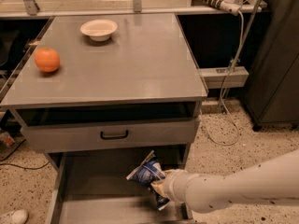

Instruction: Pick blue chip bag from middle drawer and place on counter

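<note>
The blue chip bag (146, 173) is dark blue foil with white patches and a silvery crimped top. It is tilted and held above the floor of the open middle drawer (93, 190), near the drawer's right side. My gripper (158, 186) comes in from the right on a white arm and is shut on the blue chip bag's lower right part. The grey counter (126, 59) lies above, at the upper middle of the view.
An orange (47, 59) sits on the counter's left side and a white bowl (98, 29) at its back. The closed drawer front with a black handle (114, 135) is just above the open drawer. A white cable (233, 69) hangs at the right.
</note>
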`<state>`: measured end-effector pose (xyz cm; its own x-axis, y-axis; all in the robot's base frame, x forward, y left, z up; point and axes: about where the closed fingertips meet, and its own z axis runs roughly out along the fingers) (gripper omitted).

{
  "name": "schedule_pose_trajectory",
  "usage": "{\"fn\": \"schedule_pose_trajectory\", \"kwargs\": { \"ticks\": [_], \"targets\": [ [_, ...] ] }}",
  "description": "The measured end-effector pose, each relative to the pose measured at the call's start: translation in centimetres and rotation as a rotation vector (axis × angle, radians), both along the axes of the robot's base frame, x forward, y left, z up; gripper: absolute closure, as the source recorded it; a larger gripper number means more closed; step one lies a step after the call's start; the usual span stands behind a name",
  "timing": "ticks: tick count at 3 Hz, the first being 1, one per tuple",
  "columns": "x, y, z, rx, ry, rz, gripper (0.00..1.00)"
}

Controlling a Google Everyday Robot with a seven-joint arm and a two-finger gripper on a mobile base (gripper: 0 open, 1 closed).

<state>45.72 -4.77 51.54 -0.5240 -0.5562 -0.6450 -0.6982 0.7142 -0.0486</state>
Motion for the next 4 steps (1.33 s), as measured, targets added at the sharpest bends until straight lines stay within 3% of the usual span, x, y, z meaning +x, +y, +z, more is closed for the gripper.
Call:
{"fn": "schedule_pose_trajectory", "kwargs": {
  "ticks": [1,3,4],
  "targets": [
    [-0.1,-0.1,0.4,-0.005,0.016,-0.009,1.0],
    [-2.4,-4.4,5.5,-0.061,0.076,-0.111,1.0],
    [-3.8,-6.7,8.9,-0.056,0.051,-0.154,1.0]
  ]
}}
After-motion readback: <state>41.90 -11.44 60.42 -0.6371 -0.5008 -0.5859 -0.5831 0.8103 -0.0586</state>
